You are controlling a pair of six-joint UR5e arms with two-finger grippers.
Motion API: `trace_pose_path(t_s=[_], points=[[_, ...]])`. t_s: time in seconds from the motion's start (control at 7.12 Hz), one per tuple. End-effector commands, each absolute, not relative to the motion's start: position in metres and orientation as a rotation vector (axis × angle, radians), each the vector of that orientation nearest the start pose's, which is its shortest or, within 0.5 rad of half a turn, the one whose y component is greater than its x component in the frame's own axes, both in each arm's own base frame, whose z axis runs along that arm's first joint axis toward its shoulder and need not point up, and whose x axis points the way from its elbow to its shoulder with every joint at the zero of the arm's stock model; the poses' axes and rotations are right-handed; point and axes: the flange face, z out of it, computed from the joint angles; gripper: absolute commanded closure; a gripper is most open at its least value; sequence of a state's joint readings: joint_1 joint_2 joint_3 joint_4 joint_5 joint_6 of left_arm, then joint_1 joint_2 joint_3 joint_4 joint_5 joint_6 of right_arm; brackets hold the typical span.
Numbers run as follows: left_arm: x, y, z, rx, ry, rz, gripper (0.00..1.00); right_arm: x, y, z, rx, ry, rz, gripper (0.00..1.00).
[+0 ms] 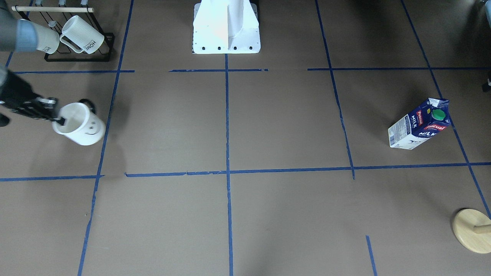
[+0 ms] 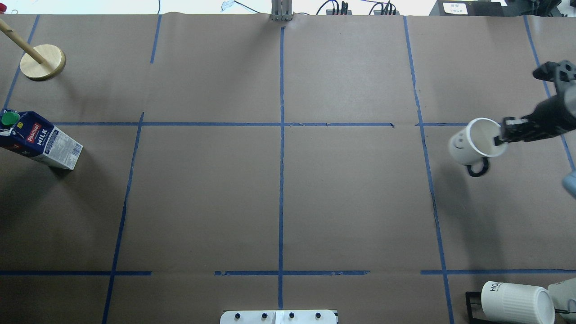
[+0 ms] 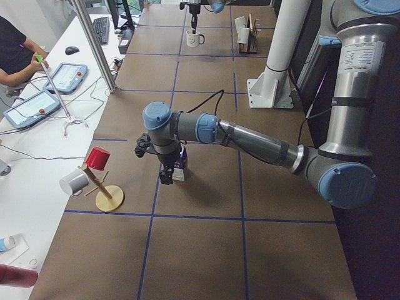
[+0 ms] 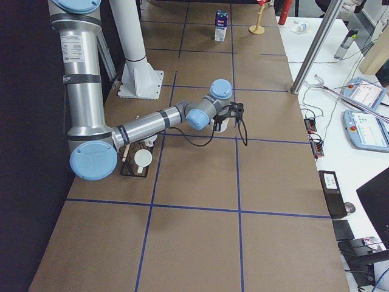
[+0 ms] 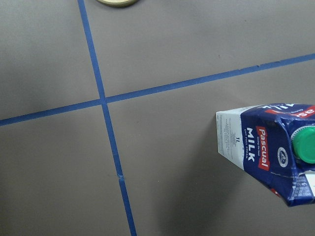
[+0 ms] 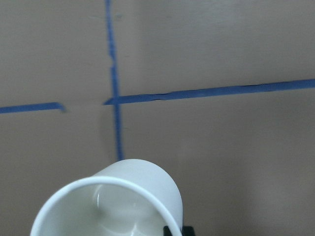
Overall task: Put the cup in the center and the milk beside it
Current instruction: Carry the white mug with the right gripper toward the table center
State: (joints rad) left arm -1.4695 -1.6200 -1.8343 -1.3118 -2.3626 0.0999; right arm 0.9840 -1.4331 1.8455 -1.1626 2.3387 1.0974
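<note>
Near: left gripper (image 3: 167, 177) is seen just beside the upright milk carton (image 1: 418, 124) at the table's left end; it is spread wide. Far: smiley cup (image 1: 82, 126) is held tilted, its rim pinched by right gripper (image 1: 60, 120).

We look over a wide surface covered in brown paper (image 2: 351, 202), marked into squares by blue tape lines (image 2: 281, 180). A slanted silver aluminium post (image 3: 94, 44) rises at its edge. Behind that post runs a long white bench (image 3: 37, 181) carrying two blue-framed tablets (image 3: 67, 76), a black keyboard (image 3: 101, 28) and a black computer mouse (image 3: 72, 50). The light is even, and the shadows on the paper are soft.
</note>
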Motion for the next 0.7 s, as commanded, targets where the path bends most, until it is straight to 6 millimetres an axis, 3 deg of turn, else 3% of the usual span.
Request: trace_pose_path(t_s=[0.0,0.14,0.28,0.56], points=[[-0.012,-0.500,0.531,0.050,0.794,0.212,0.00,-0.361,-0.489,0.272,-0.094,-1.091,0.275,1.00],[-0.011,-0.500,0.534,0.043,0.795,0.211,0.00,-0.399,-0.493,0.237,-0.101,-1.022,0.293,1.00],[-0.012,-0.500,0.537,0.038,0.794,0.208,0.00,-0.426,-0.512,0.215,-0.084,-1.002,0.306,1.00],[-0.011,-0.499,0.537,0.039,0.795,0.210,0.00,-0.478,-0.514,0.192,-0.086,-0.984,0.334,1.00]])
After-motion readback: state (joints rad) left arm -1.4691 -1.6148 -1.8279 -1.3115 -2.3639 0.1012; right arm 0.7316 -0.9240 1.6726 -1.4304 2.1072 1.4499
